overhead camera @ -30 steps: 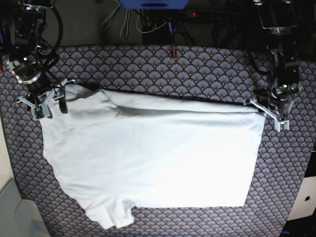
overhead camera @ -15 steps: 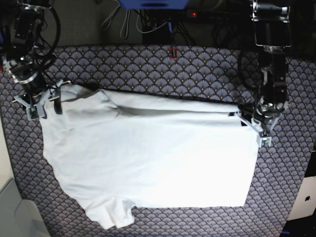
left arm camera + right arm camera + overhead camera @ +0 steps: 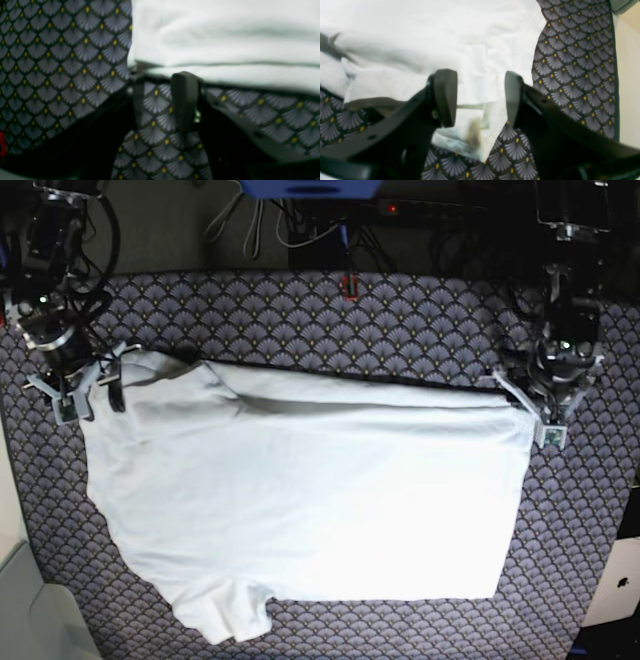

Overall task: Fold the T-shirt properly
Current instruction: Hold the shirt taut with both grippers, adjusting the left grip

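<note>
The white T-shirt (image 3: 300, 490) lies spread flat on the patterned cloth, with one sleeve at the lower left and its top edge folded over. My right gripper (image 3: 90, 402) is at the shirt's upper left corner. In the right wrist view the right gripper (image 3: 478, 100) is open, and a sleeve fold of the T-shirt (image 3: 420, 32) lies between and under its fingers. My left gripper (image 3: 532, 412) is at the shirt's upper right corner. In the left wrist view the left gripper (image 3: 161, 85) stands narrowly open. Its tips are at the edge of the T-shirt (image 3: 225, 37), with only patterned cloth between them.
A dark fan-patterned tablecloth (image 3: 400, 320) covers the table. A small red object (image 3: 350, 285) sits at the back edge, with cables behind it. A grey bin (image 3: 40, 620) is at the lower left and a white device (image 3: 615, 585) at the lower right.
My left gripper pushed in over the shirt's upper right corner, then drew back out to the right. My right gripper shifted slightly left. The shirt lies much as before.
</note>
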`<state>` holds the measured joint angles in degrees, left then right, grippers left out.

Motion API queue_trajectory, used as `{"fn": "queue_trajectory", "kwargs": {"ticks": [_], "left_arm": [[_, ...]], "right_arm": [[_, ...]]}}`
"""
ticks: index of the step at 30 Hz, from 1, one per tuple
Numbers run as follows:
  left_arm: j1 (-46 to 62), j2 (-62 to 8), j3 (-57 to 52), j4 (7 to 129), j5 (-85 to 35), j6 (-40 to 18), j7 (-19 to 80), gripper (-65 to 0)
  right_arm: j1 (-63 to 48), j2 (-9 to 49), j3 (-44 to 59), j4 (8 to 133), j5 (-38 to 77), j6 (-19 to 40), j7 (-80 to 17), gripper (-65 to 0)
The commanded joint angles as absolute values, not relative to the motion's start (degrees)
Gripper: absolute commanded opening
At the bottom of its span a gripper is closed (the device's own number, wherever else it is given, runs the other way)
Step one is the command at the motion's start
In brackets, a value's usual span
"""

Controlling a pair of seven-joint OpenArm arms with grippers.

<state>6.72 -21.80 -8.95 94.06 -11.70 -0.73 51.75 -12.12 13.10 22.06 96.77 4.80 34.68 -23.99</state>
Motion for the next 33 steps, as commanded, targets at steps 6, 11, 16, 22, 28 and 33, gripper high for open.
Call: {"fn": "queue_trajectory", "kwargs": {"ticks": [6,11,16,22,28,33], "left_arm": [[8.3,-23.7,-10.9,90.9,-11.6,-0.6,45.8,-42.6],[7.8,-23.6,-11.6,90.2,-11.6,-0.7,45.5,-42.6],[4.8,-23.1,-11.2,88.2,-11.6,-0.7,45.9,-42.6],[3.2,-22.5,-11.2,84.2,-11.6,-0.7,45.5,-42.6],[1.1,-22.5,-11.2,80.4,-11.6,-0.7,45.3,-42.6],[0.0,-22.4,-11.2,79.3,-11.6,-0.7,45.3,-42.6]], "right_arm": [[-11.6,13.7,22.4,97.7,5.4,34.3,-22.5,-33.6],[-11.7,13.6,22.4,97.6,5.4,34.3,-22.5,-33.6],[-11.8,13.4,22.4,97.6,5.4,34.3,-22.5,-33.6],[-13.0,13.7,22.5,97.8,5.3,34.3,-22.5,-33.6],[-13.3,13.7,22.5,97.8,5.3,34.3,-22.5,-33.6],[-13.3,13.7,22.5,97.8,5.3,34.3,-22.5,-33.6]]}}
